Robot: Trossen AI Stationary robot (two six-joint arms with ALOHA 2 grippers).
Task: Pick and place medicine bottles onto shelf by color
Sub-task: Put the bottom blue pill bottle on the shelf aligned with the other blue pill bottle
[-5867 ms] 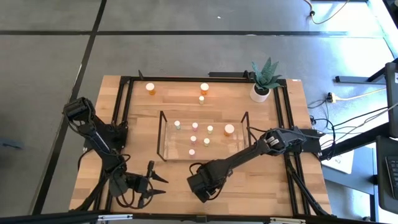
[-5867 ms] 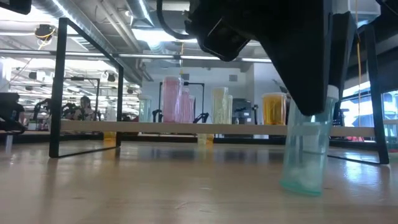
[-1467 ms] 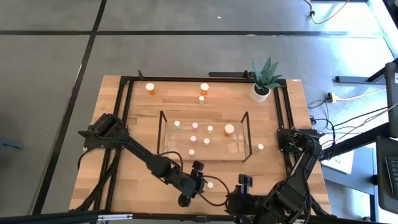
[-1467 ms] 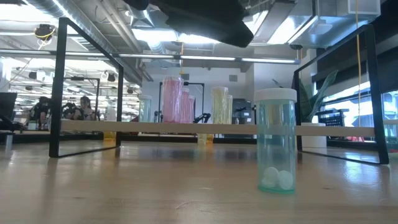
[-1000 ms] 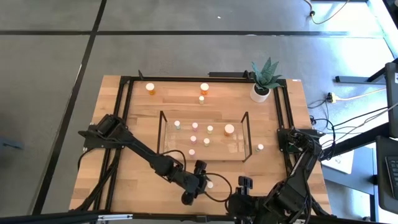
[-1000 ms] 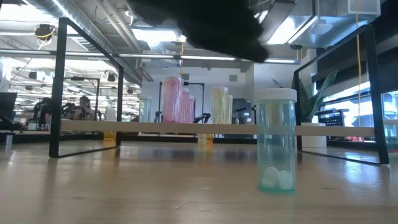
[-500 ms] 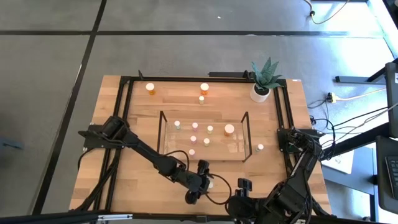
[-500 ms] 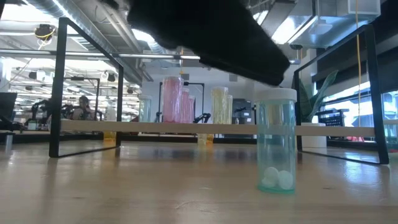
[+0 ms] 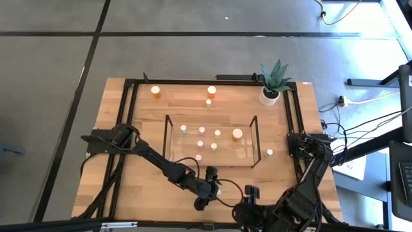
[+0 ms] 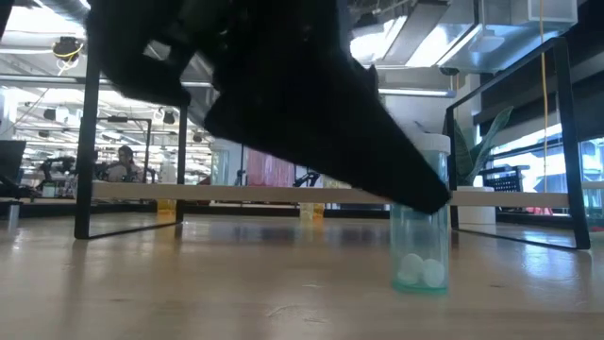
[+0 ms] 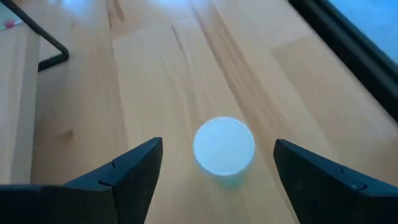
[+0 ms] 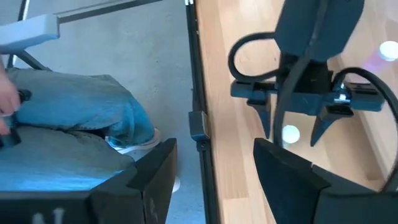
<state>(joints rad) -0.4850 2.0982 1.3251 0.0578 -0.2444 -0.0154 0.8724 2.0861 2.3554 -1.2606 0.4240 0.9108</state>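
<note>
Near the table's front edge, the left gripper hangs directly over a small pale-green medicine bottle, its two dark fingers spread wide on either side of the white cap and touching nothing. The wrist view shows clear wood between each fingertip and the bottle, so the pincer is released and empty. In the low view the bottle stands upright on the wooden table, clear-walled with white pills at its bottom, its upper part hidden behind the dark gripper body. No label or writing can be read on it.

From above, the left arm stretches diagonally from its base at the table's left side down to the front centre, where its gripper points at the bottle. The shelf sits behind, in the middle of the table, carrying several small bottles with white caps; two orange bottles and a small pale one stand apart toward the far edge, and one small bottle stands just to the right of the shelf.

The right gripper waits raised at the front right corner, its fingers parted and holding nothing.
</note>
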